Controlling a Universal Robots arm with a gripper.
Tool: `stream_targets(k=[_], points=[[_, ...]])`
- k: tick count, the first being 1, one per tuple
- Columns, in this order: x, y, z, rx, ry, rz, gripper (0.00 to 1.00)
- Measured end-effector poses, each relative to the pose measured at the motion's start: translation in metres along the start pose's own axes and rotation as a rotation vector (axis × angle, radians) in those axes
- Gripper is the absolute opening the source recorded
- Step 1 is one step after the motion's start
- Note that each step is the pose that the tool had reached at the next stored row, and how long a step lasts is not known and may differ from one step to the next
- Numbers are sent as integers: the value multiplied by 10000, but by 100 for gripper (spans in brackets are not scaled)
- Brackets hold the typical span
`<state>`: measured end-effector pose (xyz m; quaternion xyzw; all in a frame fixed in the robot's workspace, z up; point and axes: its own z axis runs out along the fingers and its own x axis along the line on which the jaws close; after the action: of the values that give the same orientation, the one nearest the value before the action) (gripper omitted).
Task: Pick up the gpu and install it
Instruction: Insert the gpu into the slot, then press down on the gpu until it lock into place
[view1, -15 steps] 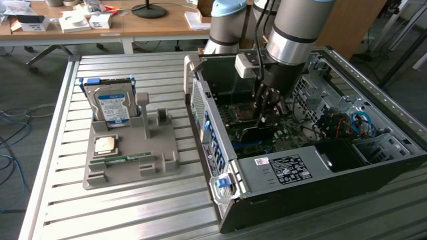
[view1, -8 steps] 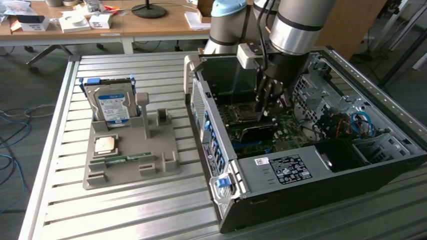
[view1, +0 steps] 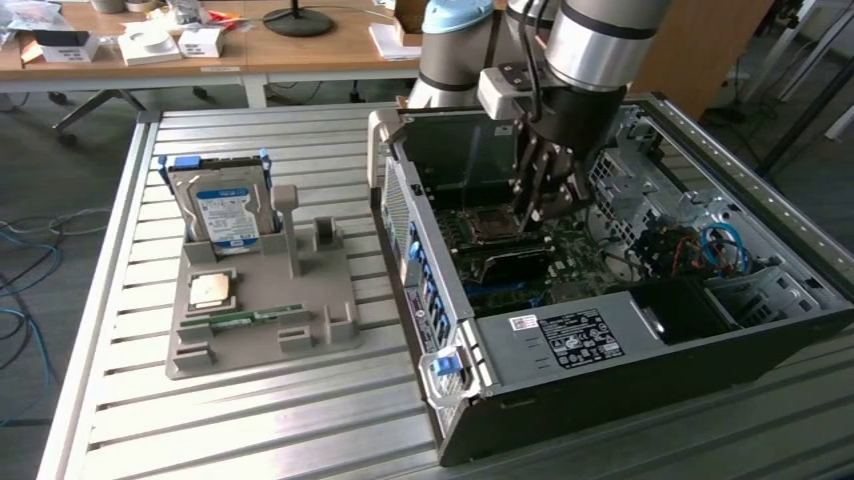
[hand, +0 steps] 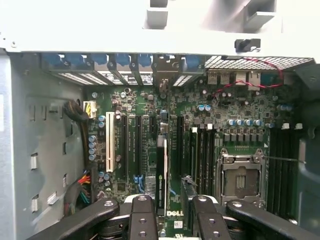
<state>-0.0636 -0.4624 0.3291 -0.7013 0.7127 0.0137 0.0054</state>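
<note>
The hand (view1: 545, 205) is down inside the open computer case (view1: 574, 340), which lies on the slatted metal table (view1: 267, 420). In the wrist view its fingers (hand: 142, 220) are partly open and empty, clear of the graphics card (hand: 161, 172). The card stands on its edge over the green motherboard (hand: 200, 125), in line with the long slots, and its bracket end points to the rear openings of the case. On the table, at the exterior view's left, a gray tray (view1: 267, 310) carries a hard drive (view1: 227, 210).
</note>
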Motion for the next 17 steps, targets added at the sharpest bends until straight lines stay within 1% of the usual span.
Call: stream_targets(k=[6,17], points=[[-2,1,-98,-1,0,-1,34],[-3,1,-99,0,-1,0,34]])
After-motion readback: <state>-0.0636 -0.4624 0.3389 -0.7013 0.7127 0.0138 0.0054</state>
